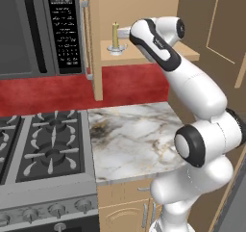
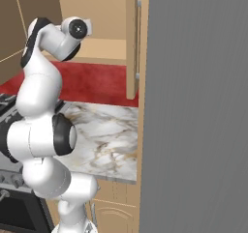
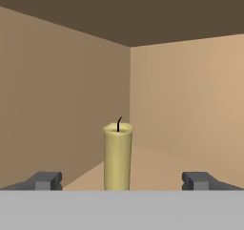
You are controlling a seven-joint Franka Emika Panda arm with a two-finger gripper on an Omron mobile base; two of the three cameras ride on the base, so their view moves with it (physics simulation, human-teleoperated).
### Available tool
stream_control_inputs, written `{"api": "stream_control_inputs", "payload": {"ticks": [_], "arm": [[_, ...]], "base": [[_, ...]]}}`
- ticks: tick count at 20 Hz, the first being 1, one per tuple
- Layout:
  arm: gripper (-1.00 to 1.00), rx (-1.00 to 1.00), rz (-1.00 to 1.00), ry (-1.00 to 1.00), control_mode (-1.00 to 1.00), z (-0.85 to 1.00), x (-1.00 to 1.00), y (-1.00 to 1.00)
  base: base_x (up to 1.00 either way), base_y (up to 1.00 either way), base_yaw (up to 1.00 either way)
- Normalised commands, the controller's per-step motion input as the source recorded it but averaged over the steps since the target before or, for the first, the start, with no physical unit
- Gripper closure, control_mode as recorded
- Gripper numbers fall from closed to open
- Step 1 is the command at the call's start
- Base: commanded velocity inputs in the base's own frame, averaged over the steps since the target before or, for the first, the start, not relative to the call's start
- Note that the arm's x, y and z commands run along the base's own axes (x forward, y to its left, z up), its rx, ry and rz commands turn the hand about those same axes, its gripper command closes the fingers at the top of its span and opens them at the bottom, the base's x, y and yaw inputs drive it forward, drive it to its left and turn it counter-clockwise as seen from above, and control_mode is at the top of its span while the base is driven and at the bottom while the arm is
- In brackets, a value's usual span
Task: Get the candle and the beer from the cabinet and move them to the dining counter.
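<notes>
**Tool spread wide in front of the candle, inside the cabinet**

In your hand view the candle (image 3: 117, 156) stands upright and centred, its black wick showing at the top, with tan cabinet walls meeting in a corner behind it. The two dark fingertips (image 3: 45, 180) sit far apart at the bottom edge, one on each side of the candle, so your tool (image 3: 123, 181) is fully spread and pinching nothing. The candle rises between the tips, but you cannot tell from this view whether it has passed between them or stands just ahead.

From the left base view you see the candle (image 1: 115, 36) in its small silver holder on the lower shelf of the open cabinet (image 1: 158, 5), near the shelf's left end. The white arm (image 1: 192, 86) reaches up and bends left toward it; the hand's end lies just beside the candle, on its right.

Below the cabinet lies a red wall band (image 1: 48, 94), then the short marble counter (image 1: 129, 139) next to the gas stove (image 1: 43, 144). A microwave (image 1: 38, 29) hangs left of the cabinet.

In the right base view the arm (image 2: 38, 82) stretches into the cabinet (image 2: 101, 24), and a large grey panel (image 2: 198, 111) covers the right side.
</notes>
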Motion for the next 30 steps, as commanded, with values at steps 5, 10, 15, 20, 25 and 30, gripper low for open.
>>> {"api": "stream_control_inputs", "payload": {"ticks": [5, 10, 15, 20, 25, 30], "arm": [[-1.00, 0.00, 0.00, 0.00, -1.00, 0.00, 0.17, 0.00], [-1.00, 0.00, 0.00, 0.00, -1.00, 0.00, 0.22, 0.08], [-1.00, 0.00, 0.00, 0.00, -1.00, 0.00, 0.17, 0.10], [-1.00, 0.00, 0.00, 0.00, -1.00, 0.00, 0.06, 0.09], [-1.00, 0.00, 0.01, 0.01, -1.00, 0.00, 0.00, 0.11], [-1.00, 0.00, 0.01, 0.01, -1.00, 0.00, 0.00, 0.10]], "base": [[0.00, 0.00, 0.00], [0.00, 0.00, 0.00], [0.00, 0.00, 0.00], [0.00, 0.00, 0.00], [0.00, 0.00, 0.00], [0.00, 0.00, 0.00]]}}
